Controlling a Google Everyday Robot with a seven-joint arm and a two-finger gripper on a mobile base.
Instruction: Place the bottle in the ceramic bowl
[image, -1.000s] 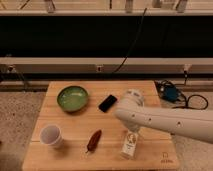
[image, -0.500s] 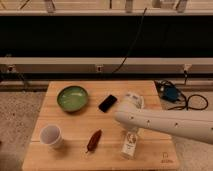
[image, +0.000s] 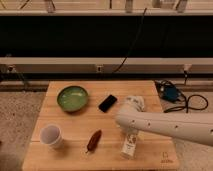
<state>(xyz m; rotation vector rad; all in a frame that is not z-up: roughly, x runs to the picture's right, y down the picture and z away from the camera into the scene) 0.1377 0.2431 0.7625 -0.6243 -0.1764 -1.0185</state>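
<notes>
The gripper (image: 129, 131) sits at the end of the white arm (image: 170, 127), which reaches in from the right edge across the front right part of the wooden surface (image: 75, 120). Most of the gripper is covered by the arm's rounded end, so whether it is open or closed cannot be told. It is directly over the upper end of the bottle (image: 131, 146), and it is not clear whether the two touch.

The bottle lies near the front edge of the surface with its length running toward the camera. Its top end is hidden under the arm, and only the labelled lower part shows. It is well apart from the ceramic bowl (image: 72, 97), which stands at the back left of the surface.

Compared with half a second ago, the arm's end has dropped slightly lower in the view and covers more of the bottle. The bottle, the bowl and the other things are where they were.

Just behind the arm's end is a white part of the arm itself, too blurred to name. A flat black rectangular object (image: 107, 103) lies between it and the bowl. A white cup (image: 51, 135) stands at the front left, and a small reddish-brown object (image: 93, 141) lies between the cup and the bottle. Off the right side of the surface, a blue device (image: 170, 94) with black cables (image: 192, 106) rests on the floor.
</notes>
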